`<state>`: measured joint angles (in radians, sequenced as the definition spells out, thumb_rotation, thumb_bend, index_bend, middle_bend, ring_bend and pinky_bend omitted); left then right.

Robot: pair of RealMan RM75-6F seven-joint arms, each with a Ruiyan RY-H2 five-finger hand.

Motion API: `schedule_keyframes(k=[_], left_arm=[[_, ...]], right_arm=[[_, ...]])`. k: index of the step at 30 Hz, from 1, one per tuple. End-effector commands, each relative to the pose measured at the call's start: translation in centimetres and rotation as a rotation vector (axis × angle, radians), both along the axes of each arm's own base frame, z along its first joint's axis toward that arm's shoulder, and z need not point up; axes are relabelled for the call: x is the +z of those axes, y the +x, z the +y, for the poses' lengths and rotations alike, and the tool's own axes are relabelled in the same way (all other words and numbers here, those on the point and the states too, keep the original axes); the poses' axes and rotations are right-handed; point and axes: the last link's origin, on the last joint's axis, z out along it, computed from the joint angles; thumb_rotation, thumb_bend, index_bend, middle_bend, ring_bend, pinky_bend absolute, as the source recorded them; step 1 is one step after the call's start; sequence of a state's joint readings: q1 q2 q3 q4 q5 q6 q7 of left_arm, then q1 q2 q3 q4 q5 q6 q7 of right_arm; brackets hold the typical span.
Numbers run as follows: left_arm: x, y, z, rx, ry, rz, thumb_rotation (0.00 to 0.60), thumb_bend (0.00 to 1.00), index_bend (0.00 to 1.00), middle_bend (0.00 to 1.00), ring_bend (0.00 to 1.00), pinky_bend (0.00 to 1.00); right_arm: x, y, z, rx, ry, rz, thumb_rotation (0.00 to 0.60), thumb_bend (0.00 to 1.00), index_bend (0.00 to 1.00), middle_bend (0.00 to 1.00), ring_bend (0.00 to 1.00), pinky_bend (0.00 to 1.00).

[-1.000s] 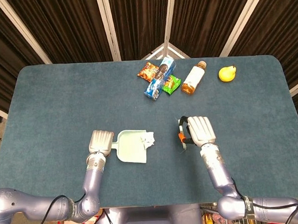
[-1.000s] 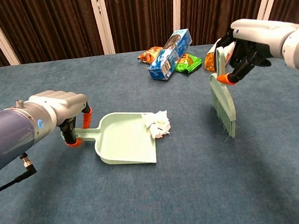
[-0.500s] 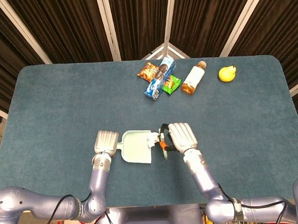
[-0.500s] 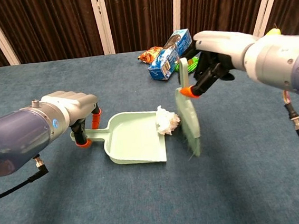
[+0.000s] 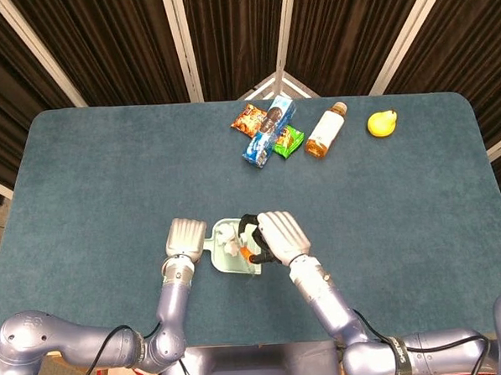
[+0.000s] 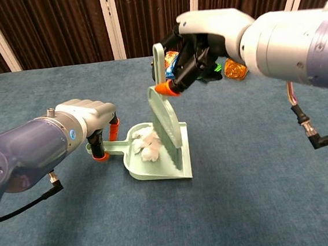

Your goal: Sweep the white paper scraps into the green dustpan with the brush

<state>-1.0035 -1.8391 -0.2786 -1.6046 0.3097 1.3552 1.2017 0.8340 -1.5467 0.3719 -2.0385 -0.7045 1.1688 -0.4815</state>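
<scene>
Paper scraps (image 6: 147,146), white and crumpled, lie inside the green dustpan (image 6: 179,169), against its back wall on the left. The brush (image 6: 167,122) stands over the pan tray, bristles down just right of the scraps, handle up. The right hand (image 6: 199,35) holds the brush handle, fingers clamped around it. The left hand (image 6: 88,116) holds the dustpan handle, fingers closed on it, pan flat on the blue worktop (image 6: 264,195).

Status: the sweep appears essentially complete; all visible scraps sit inside the pan. Remaining, as a judgement: withdraw the brush and confirm nothing is left on the worktop.

Visibility limits: in the head view the right hand covers most of the brush and pan mouth. The brush blade hides the tray area behind it, so stray scraps there cannot be ruled out.
</scene>
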Motion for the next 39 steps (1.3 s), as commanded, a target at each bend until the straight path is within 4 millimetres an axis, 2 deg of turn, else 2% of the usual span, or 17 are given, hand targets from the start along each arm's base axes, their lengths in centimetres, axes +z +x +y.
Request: schedule_keyframes(k=[1,6,13,19,25,32,39], left_arm=[[0.0,0.0,-0.1,-0.001,-0.001,0.005,0.6,0.57,0.63,1.0,1.0,1.0],[0.2,0.3,-0.2,-0.006,0.001,0.01,0.6,0.57,0.63,1.0,1.0,1.0],[0.8,0.9,-0.2,-0.012,0.009,0.008,0.6,0.57,0.63,1.0,1.0,1.0],[0.9,0.8,-0.4,-0.01,0.01,0.01,0.6,0.57,0.63,1.0,1.0,1.0],[0.7,0.7,-0.5,-0.003,0.007,0.004,0.6,0.57,0.63,1.0,1.0,1.0],[0.3,0.7,-0.7,0.001,0.004,0.001,0.6,0.57,0.63,1.0,1.0,1.0],[0.2,0.8,-0.8,0.003,0.004,-0.007,0.6,0.57,0.63,1.0,1.0,1.0]], right_arm=[[0.7,0.1,-0.2,0.011,-0.021,-0.003,0.6,0.52,0.82,0.93,0.98,0.89],[1.4,-1.1,-1.1,0.002,-0.082,0.046,0.6,0.53,0.82,0.93,0.98,0.89],[1.8,-4.4,-2.5,-0.055,-0.147,0.145,0.6,0.53,0.82,0.93,0.98,0.89],[1.6,-7.1,-2.9,-0.103,-0.161,0.227,0.6,0.52,0.82,0.93,0.98,0.89],[1.6,-8.8,-2.9,-0.135,-0.158,0.256,0.6,0.53,0.82,0.93,0.98,0.89],[0.2,-7.9,-1.6,-0.132,-0.091,0.219,0.6,0.52,0.82,0.93,0.98,0.89],[-1.8,-5.8,0.2,-0.122,-0.005,0.166,0.6,0.52,0.82,0.93,0.98,0.89]])
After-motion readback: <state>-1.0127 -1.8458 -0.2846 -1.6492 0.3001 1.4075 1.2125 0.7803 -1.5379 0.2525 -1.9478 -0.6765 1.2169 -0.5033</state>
